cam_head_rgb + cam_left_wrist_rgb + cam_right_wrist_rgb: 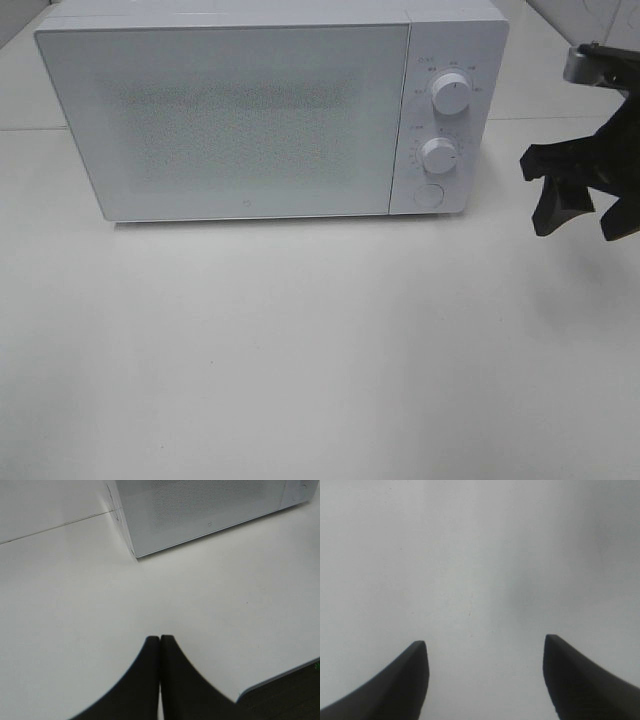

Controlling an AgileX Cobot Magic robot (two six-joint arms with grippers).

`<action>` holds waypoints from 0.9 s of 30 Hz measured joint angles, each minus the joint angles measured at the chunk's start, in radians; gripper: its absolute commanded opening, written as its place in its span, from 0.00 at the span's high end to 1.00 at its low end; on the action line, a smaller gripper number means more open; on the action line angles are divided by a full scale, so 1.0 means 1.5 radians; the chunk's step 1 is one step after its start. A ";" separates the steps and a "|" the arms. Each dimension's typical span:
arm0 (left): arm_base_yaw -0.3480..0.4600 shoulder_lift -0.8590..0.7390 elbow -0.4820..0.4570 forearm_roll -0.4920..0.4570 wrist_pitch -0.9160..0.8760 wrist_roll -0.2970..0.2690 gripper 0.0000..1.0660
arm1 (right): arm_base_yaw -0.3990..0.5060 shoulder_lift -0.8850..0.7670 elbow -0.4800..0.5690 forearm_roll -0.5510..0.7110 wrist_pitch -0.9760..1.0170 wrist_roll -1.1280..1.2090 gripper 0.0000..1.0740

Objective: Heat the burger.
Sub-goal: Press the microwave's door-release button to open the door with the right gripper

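The burger is out of view in every frame. A white microwave (270, 110) stands at the back of the table with its door closed; its front corner (200, 515) also shows in the left wrist view. My right gripper (585, 215) hangs open at the right edge, beside the microwave's control panel and apart from it, with nothing between its fingers. In the right wrist view the right gripper (485, 645) faces only bare white surface. My left gripper (160, 639) is shut, its fingertips pressed together over the table in front of the microwave's left corner, holding nothing.
Two white knobs (448, 96) (438, 155) and a round button (429, 196) sit on the microwave's right panel. The white table (300, 350) stretches in front of it. The table's near edge (280, 677) shows in the left wrist view.
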 measured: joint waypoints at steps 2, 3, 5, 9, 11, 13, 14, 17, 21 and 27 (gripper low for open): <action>0.000 0.000 0.000 0.000 0.000 0.000 1.00 | 0.000 -0.031 0.000 0.000 0.022 0.000 0.42; 0.000 0.000 0.000 0.000 0.000 0.000 1.00 | 0.000 -0.047 0.000 0.000 0.035 0.000 0.42; 0.000 0.000 0.000 0.000 0.000 0.000 1.00 | 0.000 -0.073 0.000 0.000 0.063 -0.001 0.42; 0.000 0.000 0.000 0.000 0.000 0.000 1.00 | 0.000 -0.132 0.003 0.000 0.104 -0.002 0.42; 0.000 0.000 0.000 0.000 0.000 0.000 1.00 | 0.000 -0.165 0.018 0.000 0.109 -0.003 0.42; 0.000 0.000 0.000 0.000 0.000 0.000 1.00 | 0.000 -0.220 0.058 0.000 0.117 -0.004 0.43; 0.000 0.000 0.000 0.000 0.000 0.000 1.00 | 0.000 -0.220 0.058 0.000 0.117 -0.004 0.43; 0.000 0.000 0.000 0.000 0.000 0.000 1.00 | 0.000 -0.279 0.103 0.000 0.129 -0.005 0.43; 0.000 0.000 0.000 0.000 0.000 0.000 1.00 | 0.000 -0.377 0.176 0.000 0.154 -0.020 0.43; 0.000 0.000 0.000 0.000 0.000 0.000 1.00 | 0.000 -0.504 0.243 -0.001 0.182 -0.035 0.43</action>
